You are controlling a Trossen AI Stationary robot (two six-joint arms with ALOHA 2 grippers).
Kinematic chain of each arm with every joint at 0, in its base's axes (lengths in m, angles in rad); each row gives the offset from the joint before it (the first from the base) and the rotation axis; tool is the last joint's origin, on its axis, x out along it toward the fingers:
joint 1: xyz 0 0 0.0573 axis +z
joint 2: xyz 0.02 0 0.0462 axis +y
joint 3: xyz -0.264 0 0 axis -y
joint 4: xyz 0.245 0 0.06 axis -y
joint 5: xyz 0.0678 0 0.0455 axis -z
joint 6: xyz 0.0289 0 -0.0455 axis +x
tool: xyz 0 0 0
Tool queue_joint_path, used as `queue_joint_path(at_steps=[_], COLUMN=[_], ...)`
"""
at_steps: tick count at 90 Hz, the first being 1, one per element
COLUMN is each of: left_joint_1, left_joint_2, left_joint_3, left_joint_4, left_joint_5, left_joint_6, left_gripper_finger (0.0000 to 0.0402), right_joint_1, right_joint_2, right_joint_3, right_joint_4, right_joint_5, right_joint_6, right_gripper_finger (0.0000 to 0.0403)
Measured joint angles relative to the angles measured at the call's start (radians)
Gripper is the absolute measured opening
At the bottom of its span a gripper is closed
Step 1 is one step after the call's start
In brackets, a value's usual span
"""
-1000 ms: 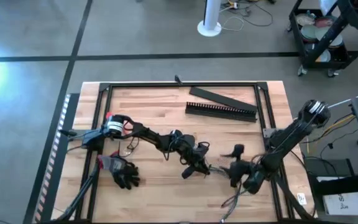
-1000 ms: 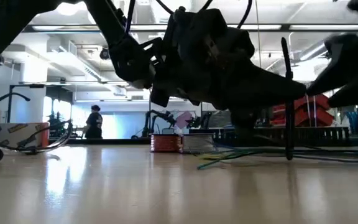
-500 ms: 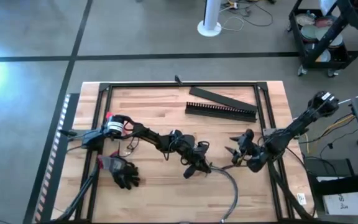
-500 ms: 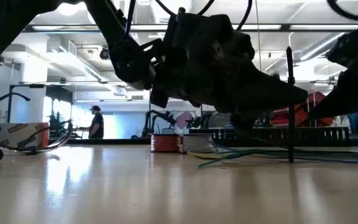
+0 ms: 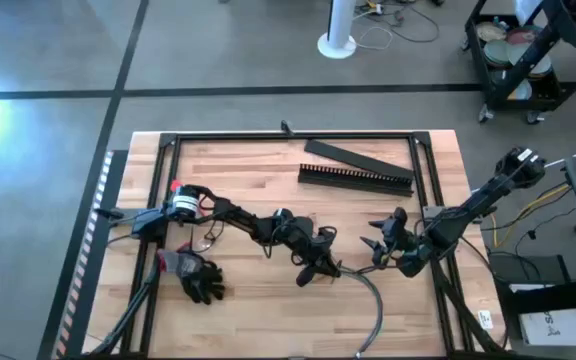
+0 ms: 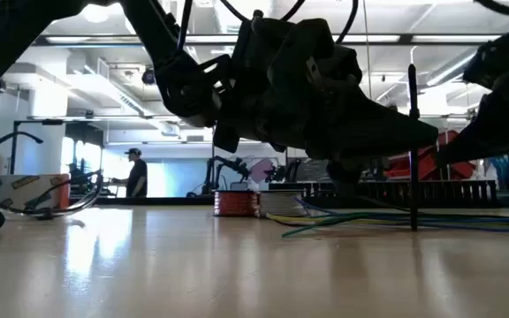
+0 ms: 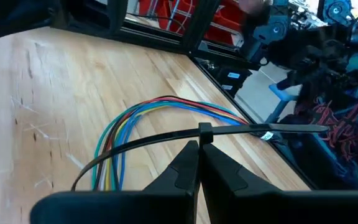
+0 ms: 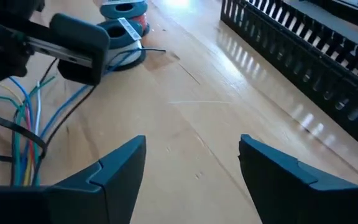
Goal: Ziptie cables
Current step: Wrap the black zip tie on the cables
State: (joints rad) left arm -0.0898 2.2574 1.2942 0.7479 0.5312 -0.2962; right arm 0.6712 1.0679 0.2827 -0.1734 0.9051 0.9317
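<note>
A bundle of thin coloured cables [image 7: 135,121] lies on the wooden table and curves toward the near edge [image 5: 373,300]. A thin black ziptie [image 7: 260,129] is looped around the bundle, its free end pointing away past its square head. My left gripper [image 7: 197,148] is at mid-table [image 5: 313,268], shut at the ziptie. My right gripper [image 8: 191,162] hovers open to the right of the bundle [image 5: 380,243], with nothing between its fingers. In the low view a thin black strip [image 6: 411,141] stands upright over the cables [image 6: 360,216]. My left gripper pinches the ziptie between its two fingertips [image 7: 190,155], on the strip right beside the square head [image 7: 205,132]. The fingers lie across the strip. The loop circles the cables, which rest on the table. The fingertips themselves hide the exact spot of contact.
A black comb-toothed duct [image 5: 356,178] and a flat black bar [image 5: 353,155] lie at the far side. A black glove [image 5: 200,280] lies near left. Wire spools [image 8: 124,9] stand by the left arm. A black frame rail [image 5: 288,137] rims the table.
My right gripper has gone from the cables' near part toward the table's far edge and up, and now hovers clear of them. The bundle's curve toward the near edge now lies uncovered. My left gripper has stayed put.
</note>
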Motion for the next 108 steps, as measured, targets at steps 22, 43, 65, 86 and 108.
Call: queue_joint_path(at_steps=[22,43,65,86,108], left_joint_1=[-0.001,-0.003,-0.003,-0.004,-0.011], left_joint_2=[0.000,0.000,0.000,0.000,0.000], left_joint_3=[0.000,0.000,0.000,0.000,-0.001], left_joint_4=[-0.001,-0.001,-0.002,0.005,0.012], left_joint_5=[0.000,-0.036,-0.036,-0.036,-0.036], left_joint_6=[-0.076,-0.098,-0.091,-0.097,-0.108], left_gripper_finger=[0.0000,0.0000,0.0000,0.0000,0.0000], right_joint_1=[0.000,0.000,0.000,0.000,0.000], right_joint_2=[0.000,0.000,0.000,0.000,0.001], right_joint_3=[0.040,0.091,0.149,0.192,0.216], right_joint_4=[-0.001,-0.001,-0.001,-0.001,-0.002], right_joint_5=[0.000,0.000,0.000,0.000,0.000], right_joint_6=[0.000,0.000,0.000,0.000,0.000], right_gripper_finger=[0.0233,0.0230,0.0242,0.0247,0.0237])
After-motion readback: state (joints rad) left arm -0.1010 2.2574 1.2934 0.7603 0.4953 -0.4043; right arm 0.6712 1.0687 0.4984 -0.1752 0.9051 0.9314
